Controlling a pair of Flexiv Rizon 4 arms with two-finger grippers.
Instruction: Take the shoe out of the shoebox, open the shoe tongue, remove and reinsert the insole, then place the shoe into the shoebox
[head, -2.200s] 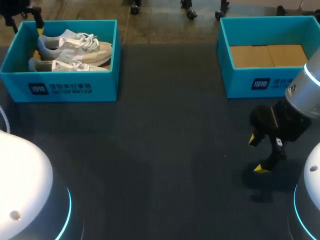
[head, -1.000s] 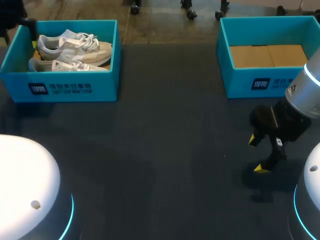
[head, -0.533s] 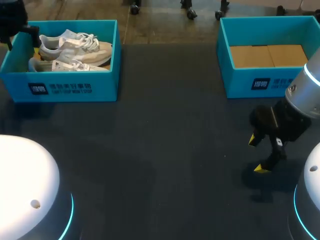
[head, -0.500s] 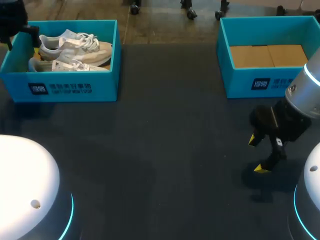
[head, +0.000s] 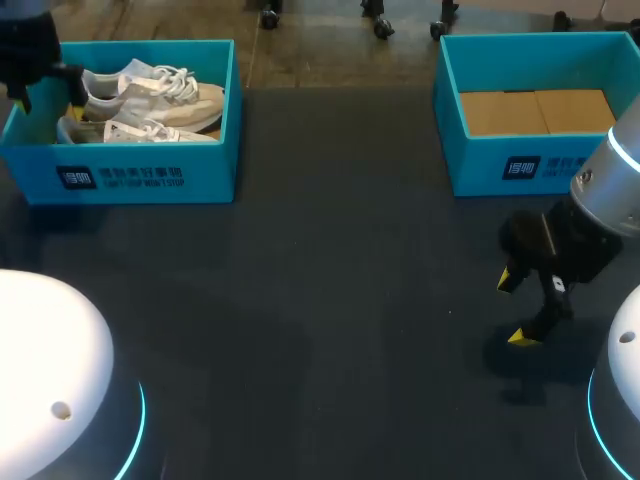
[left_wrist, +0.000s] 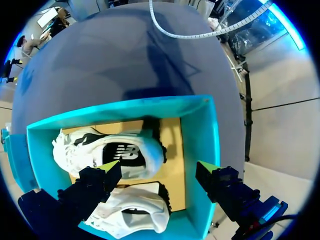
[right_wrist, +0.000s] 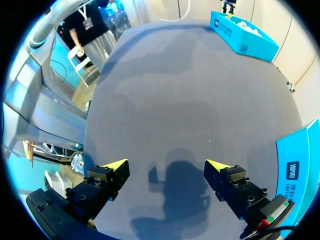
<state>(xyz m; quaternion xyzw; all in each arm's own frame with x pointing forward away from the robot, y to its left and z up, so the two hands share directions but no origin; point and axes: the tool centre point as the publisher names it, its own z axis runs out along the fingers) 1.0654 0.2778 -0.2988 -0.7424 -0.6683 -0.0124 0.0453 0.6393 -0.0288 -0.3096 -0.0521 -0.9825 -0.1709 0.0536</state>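
Two white and beige shoes (head: 150, 95) lie side by side in the teal shoebox (head: 140, 175) at the table's far left. In the left wrist view the shoe nearer the table's middle (left_wrist: 110, 155) lies just ahead of one fingertip, and the second shoe (left_wrist: 132, 212) lies under the gripper. My left gripper (head: 45, 88) hangs open over the box's left end (left_wrist: 212, 150), its fingers astride the shoes' heel ends without touching them. My right gripper (head: 515, 308) stands open well above the bare table at the right, holding nothing (right_wrist: 167, 165).
A second teal box (head: 540, 150) with a cardboard floor (head: 535, 110) stands at the far right, just beyond my right gripper. The dark table top (head: 330, 300) stretches between the two boxes.
My left gripper has come down and toward the near side over the shoebox's left end, closer to the shoes. The right arm has kept still.
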